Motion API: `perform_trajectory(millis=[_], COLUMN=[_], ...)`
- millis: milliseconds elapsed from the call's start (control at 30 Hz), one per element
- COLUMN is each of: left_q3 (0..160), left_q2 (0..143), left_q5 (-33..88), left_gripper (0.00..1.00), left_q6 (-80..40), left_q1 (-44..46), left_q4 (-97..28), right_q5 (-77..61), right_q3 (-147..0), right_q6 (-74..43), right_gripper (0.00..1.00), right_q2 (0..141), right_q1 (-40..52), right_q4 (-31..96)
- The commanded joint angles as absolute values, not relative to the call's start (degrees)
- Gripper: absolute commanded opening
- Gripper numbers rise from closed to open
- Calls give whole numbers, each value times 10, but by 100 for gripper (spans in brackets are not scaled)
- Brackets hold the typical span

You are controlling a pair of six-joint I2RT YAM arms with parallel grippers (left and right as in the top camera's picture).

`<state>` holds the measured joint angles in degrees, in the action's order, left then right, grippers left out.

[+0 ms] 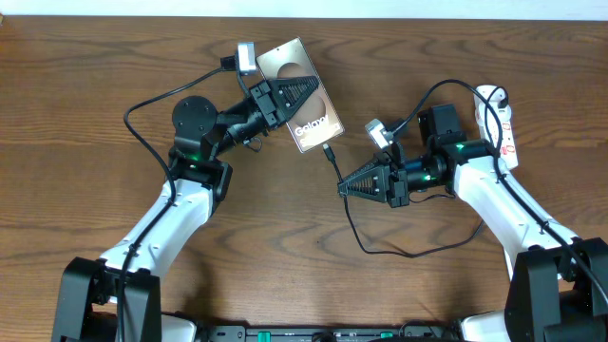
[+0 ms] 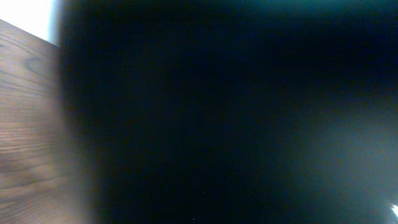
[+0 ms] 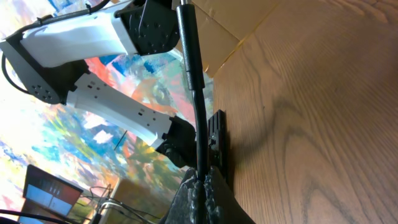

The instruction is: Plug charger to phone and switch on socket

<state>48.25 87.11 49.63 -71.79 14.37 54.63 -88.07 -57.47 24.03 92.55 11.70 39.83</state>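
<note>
You're working on a dark wood-grain table (image 1: 85, 57). The phone (image 1: 319, 118) is held tilted above it, left of centre near the far edge, and white "Galaxy" lettering reads along its lower end. The left gripper (image 1: 313, 87) lies across the phone's middle and hides that part of its face. Its fingers are closed on the phone.

The charger (image 1: 334, 167) has its small connector tip just beside the phone's lower edge. You cannot tell from overhead whether tip and phone touch. The right gripper (image 1: 344, 188) is clamped on the cable a little behind the tip. From there the cable loops away toward the near right.

The socket (image 1: 510, 133) sits well apart at the right edge, partly covered by the right arm. Its red markings are too small to read.

Your left wrist view is almost wholly black and shows only a blurred strip of wood at the left. The right wrist view alone shows the cable (image 3: 198, 112) rising straight from the closed fingertips (image 3: 194, 190). Behind it are the left arm (image 3: 93, 37) and a brightly painted backdrop (image 3: 56, 130).
</note>
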Motion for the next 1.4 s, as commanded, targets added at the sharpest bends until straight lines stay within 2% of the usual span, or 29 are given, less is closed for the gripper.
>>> perform_trajectory(millis=[0,1367], left_q3=[492,492], left_q2=[854,854], left_q5=[505,502], left_gripper=[7,8], left_q6=[-719,-747], left_q1=[146,150], left_q4=[556,556], right_q5=[-895,-894], right_q3=[-574,-574], right_q6=[238,223], right_gripper=[1,1], right_q2=[918,918], right_q1=[122,121], right_q4=[398,390])
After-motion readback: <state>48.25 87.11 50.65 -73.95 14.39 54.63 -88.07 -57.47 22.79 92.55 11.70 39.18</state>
